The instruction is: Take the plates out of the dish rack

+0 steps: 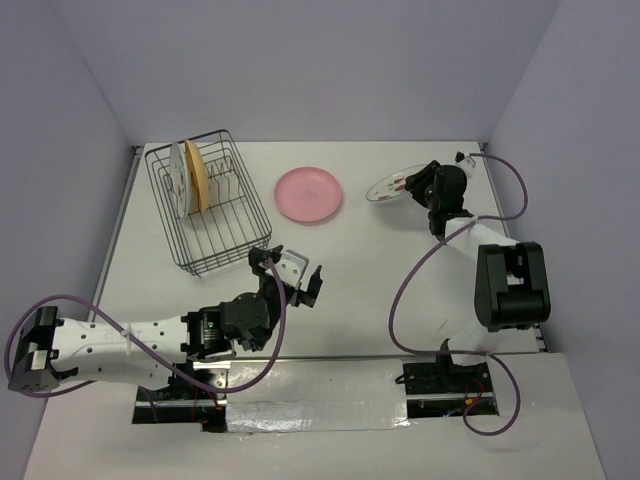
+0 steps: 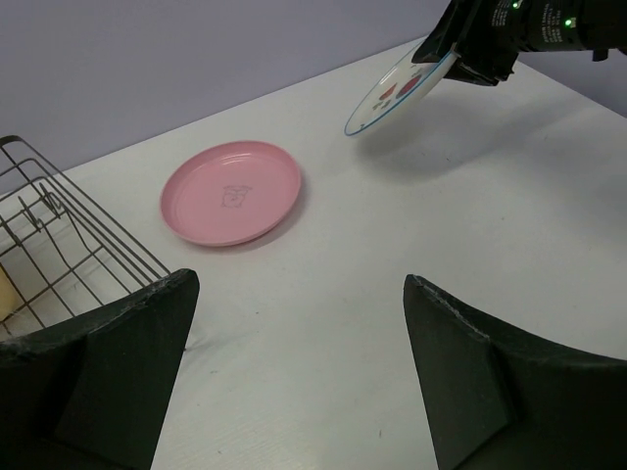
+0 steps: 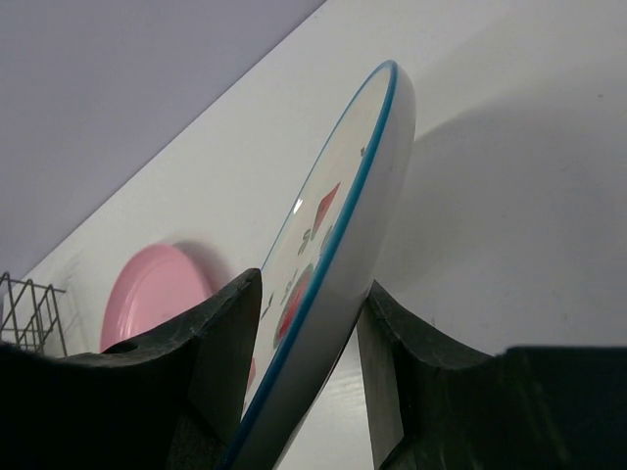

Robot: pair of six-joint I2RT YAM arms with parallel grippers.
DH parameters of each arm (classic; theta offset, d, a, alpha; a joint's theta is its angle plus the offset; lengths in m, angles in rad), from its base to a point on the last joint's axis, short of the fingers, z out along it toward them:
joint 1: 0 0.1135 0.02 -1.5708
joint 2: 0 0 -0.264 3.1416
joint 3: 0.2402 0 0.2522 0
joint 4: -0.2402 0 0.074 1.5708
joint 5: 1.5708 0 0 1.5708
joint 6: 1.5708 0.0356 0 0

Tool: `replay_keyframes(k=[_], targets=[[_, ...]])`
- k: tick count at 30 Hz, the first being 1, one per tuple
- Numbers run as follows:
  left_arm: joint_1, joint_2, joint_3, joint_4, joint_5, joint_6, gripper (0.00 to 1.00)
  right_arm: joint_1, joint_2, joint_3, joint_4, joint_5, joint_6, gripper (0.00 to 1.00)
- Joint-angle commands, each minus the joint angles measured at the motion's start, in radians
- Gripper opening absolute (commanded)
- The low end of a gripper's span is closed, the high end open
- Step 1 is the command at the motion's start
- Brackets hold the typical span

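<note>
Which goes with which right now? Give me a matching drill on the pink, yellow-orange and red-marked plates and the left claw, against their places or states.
Things:
1. pink plate
2. white plate with red marks
3. yellow-orange plate
4. left claw

Places or states:
A. upright in the dish rack
B. open, holding nothing
C. flat on the table
D. tilted, clamped in the right claw

Pairs: 1-C, 2-D, 3-A, 4-B.
</note>
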State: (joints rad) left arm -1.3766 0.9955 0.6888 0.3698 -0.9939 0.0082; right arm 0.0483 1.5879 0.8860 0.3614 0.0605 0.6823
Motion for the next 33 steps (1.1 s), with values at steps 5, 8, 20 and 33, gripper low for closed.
replay_keyframes(k=[5, 8, 20, 33], targets=[[0.004, -0.032, -0.006, 0.064, -0.032, -0.04, 0.98, -0.037, 0.104, 0.143, 0.274, -0.025, -0.023, 0.0], [0.004, -0.034, -0.005, 0.063, -0.031, -0.043, 0.97, -0.071, 0.142, 0.149, 0.284, -0.024, -0.015, 0.0], [0.004, 0.023, 0.022, 0.044, -0.02, -0.047, 0.97, -0.117, 0.233, 0.159, 0.205, -0.088, 0.006, 0.07], [0.004, 0.0, 0.008, 0.057, -0.023, -0.053, 0.97, -0.123, 0.316, 0.188, -0.093, -0.293, 0.126, 0.61]])
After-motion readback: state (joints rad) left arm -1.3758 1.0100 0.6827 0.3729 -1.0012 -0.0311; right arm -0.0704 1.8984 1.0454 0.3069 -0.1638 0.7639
